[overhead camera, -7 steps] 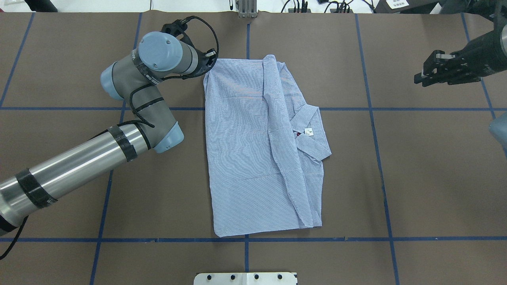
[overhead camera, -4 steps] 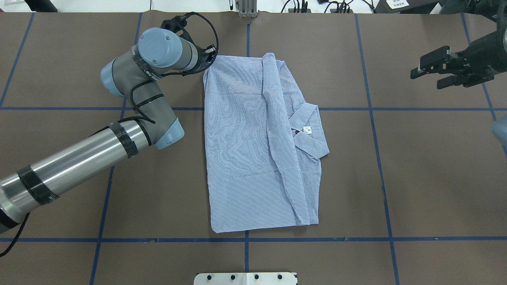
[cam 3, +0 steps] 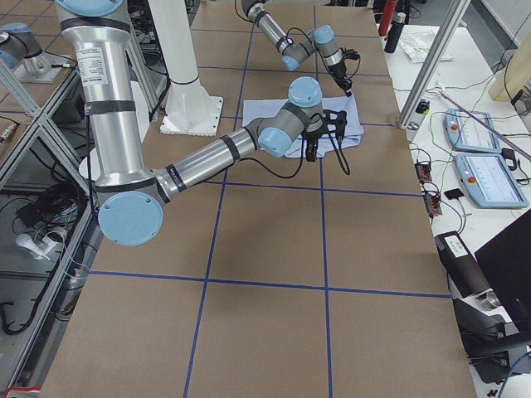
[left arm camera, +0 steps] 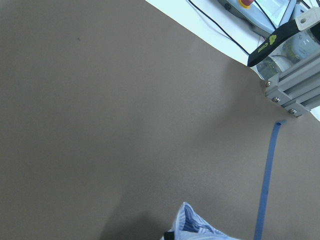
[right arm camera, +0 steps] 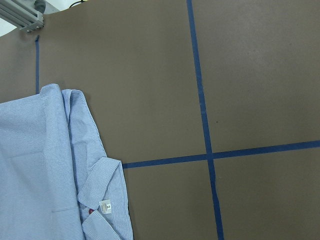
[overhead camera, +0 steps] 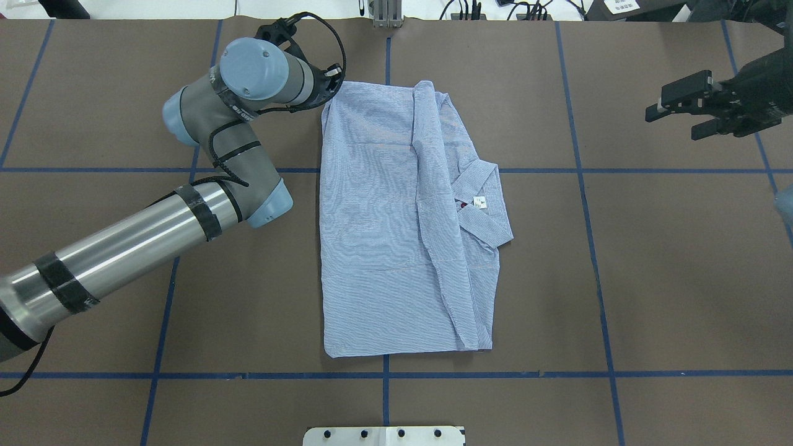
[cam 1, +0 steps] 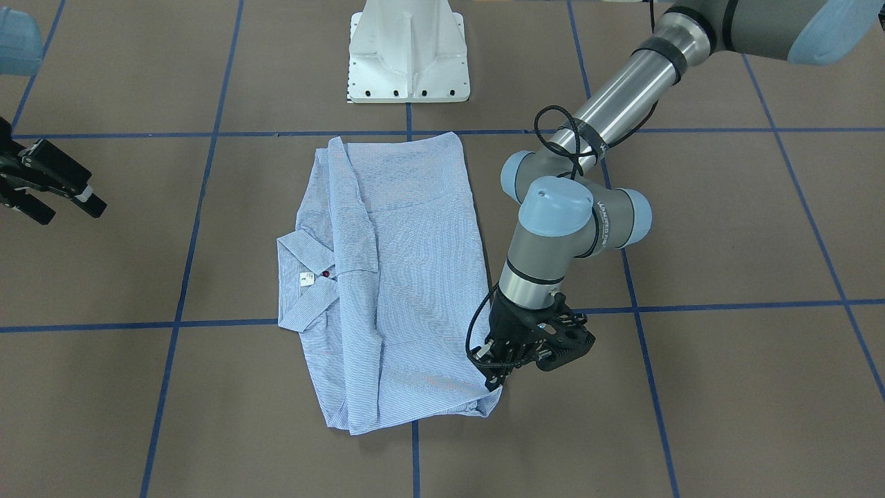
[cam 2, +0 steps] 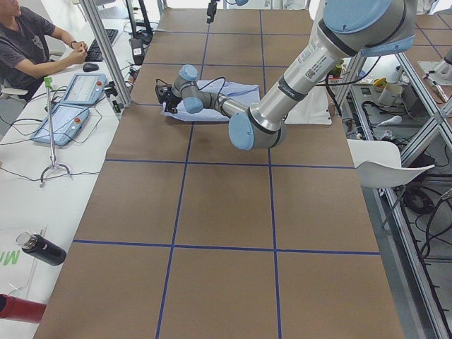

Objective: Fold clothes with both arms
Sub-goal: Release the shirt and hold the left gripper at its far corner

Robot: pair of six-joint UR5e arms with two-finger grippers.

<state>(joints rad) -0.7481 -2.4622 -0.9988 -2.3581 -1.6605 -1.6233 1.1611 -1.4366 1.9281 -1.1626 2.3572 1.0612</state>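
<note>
Seemingly halfway: shirt (overhead camera: 372, 229) folded lengthwise, corner pinched in left pincer (cam 1: 496, 382), right pincer (overhead camera: 672, 124) spread well away; crosswise folds remain.

On my feeds the table (overhead camera: 681, 279) is covered in brown paper, ruled into large squares by blue tape (overhead camera: 681, 373). The light is bright and even, and shadows are soft. Along one long side I see a white bench (cam 2: 21, 205) with two tablet-like pendants (cam 2: 83, 89), a keyboard (cam 2: 106, 42) and a dark bottle (cam 2: 41, 248). A person (cam 2: 28, 42) sits there. An aluminium post (cam 2: 106, 53) rises at the table's edge. On the opposite side stands a white chair (cam 2: 385, 159).
</note>
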